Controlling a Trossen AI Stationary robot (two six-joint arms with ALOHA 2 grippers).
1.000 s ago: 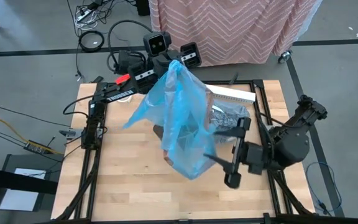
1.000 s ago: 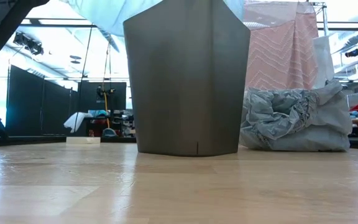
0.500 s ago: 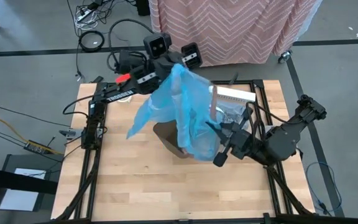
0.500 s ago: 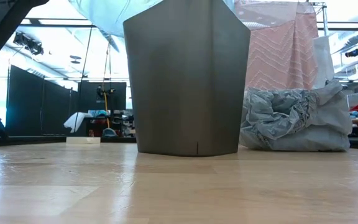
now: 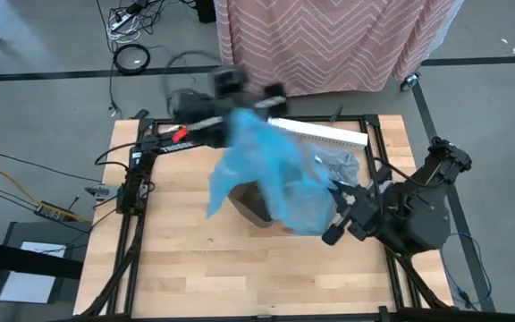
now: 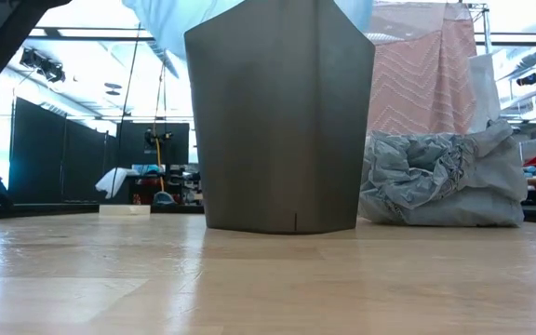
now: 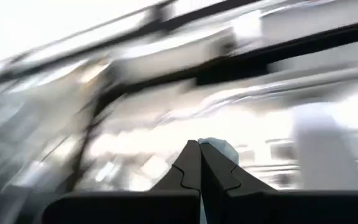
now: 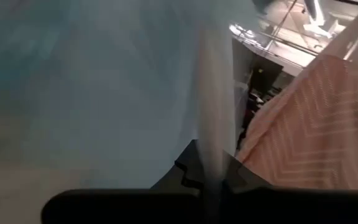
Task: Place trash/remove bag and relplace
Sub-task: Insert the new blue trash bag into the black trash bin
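A bright blue plastic bag (image 5: pixel 271 165) hangs spread over a dark grey bin (image 6: pixel 282 121) that stands on the wooden table; only the bin's near left part (image 5: pixel 249 207) shows under it in the high view. My left gripper (image 5: pixel 240 112) is shut on the blue bag's top, above the bin's far side. My right gripper (image 5: pixel 336 204) is shut on its right edge. The bag, a crumpled grey liner (image 6: pixel 435 181), lies on the table right of the bin. The trash is out of view. My left gripper pinches a small tuft of the blue bag's top edge (image 7: pixel 219 148) between its two shut fingers, which slant upward. The film hangs down from there over the bin. My right gripper pinches a fold of the blue bag's right side (image 8: pixel 213 165) between its shut fingers, coming level from the table's right. The film runs from it toward the left gripper, clear of the table.
A white strip (image 5: pixel 325 134) lies along the table's far edge behind the grey liner (image 5: pixel 333 165). A pink zigzag cloth (image 5: pixel 338 40) hangs beyond the table. Bare wood lies at the near side (image 5: pixel 240 277) and the left.
My right gripper, wide open a second ago, has turned, swung toward the blue bag's right side and shut on it. My left gripper has come a little down and toward the near edge with the bag's top. The bag's lower part has been pulled toward the right.
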